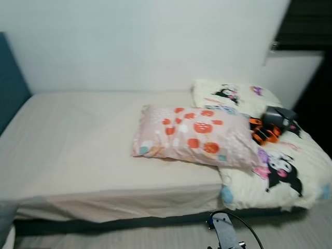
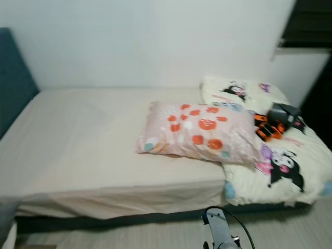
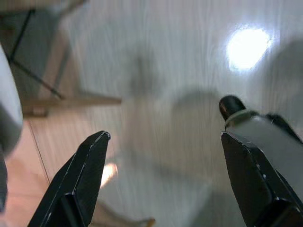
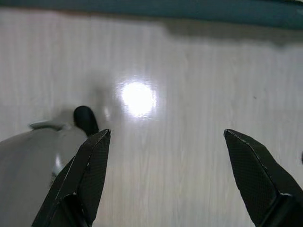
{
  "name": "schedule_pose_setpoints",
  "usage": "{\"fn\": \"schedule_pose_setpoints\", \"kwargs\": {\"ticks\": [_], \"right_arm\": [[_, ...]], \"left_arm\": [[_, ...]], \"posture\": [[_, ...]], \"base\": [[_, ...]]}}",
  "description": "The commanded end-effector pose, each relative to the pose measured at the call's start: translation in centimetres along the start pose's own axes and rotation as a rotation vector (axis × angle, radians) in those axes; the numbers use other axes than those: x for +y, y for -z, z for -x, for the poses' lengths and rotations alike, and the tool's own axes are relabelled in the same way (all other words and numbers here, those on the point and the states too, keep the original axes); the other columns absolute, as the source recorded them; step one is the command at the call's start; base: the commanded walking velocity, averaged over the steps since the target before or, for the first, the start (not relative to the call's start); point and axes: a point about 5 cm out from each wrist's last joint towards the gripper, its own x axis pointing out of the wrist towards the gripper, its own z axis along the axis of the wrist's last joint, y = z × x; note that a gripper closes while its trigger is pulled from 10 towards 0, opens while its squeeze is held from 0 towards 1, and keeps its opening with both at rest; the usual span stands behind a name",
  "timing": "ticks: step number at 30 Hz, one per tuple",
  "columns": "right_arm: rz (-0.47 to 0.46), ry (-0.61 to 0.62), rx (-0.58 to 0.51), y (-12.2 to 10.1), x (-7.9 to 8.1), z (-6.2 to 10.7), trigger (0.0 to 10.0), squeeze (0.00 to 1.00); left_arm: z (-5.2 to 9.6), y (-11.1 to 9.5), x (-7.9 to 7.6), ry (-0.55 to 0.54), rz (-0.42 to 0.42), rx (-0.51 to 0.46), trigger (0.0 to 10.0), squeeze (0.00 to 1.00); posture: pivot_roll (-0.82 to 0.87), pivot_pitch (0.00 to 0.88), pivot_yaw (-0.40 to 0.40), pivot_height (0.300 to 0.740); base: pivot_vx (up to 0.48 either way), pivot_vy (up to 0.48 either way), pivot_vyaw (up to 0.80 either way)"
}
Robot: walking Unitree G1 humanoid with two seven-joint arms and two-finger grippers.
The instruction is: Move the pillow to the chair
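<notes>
Both arms hung low, pointing at the pale wood-grain floor (image 4: 189,142). The left tool (image 3: 163,179) and right tool (image 4: 165,175) each had 2 black fingers spread wide, holding nothing. 1 pink pillow with orange pumpkin prints (image 1: 194,136) lay well ahead of both tools, on the cream-sheeted bed (image 1: 83,150), overlapping 1 cartoon-printed cream quilt (image 1: 280,171).

Bed (image 1: 93,150) bears pillow (image 1: 194,136) and quilt (image 1: 280,166).

pillow (image 1: 194,136) — pink, orange pumpkins | sheet (image 1: 88,140) — cream | headboard (image 1: 10,83) — teal
</notes>
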Motion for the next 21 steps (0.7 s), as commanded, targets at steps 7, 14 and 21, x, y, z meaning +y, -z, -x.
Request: {"fn": "schedule_pose_setpoints", "kwargs": {"ticks": [7,14,21], "right_arm": [[-0.039,0.003,-0.045,-1.2,0.0,0.0,10.0,0.00],[-0.097,0.009,-0.133,-3.6,-0.2,0.0,10.0,0.00],[-0.156,-0.066,-0.329,-8.4,0.1,0.5,10.0,0.00]], "left_arm": [[0.0,0.0,0.1,0.007,-0.006,-0.006,10.0,0.00],[-0.2,-1.5,0.6,-0.009,0.025,-0.052,10.0,0.00],[-0.4,-4.6,1.7,-0.055,0.089,-0.156,10.0,0.00]], "posture": [[-0.15,0.000,-0.025,0.736],[-0.15,0.000,-0.021,0.736],[-0.15,0.000,-0.023,0.736]], "base": [[0.000,0.000,-0.71],[0.000,0.000,-0.71],[0.000,0.000,-0.71]]}}
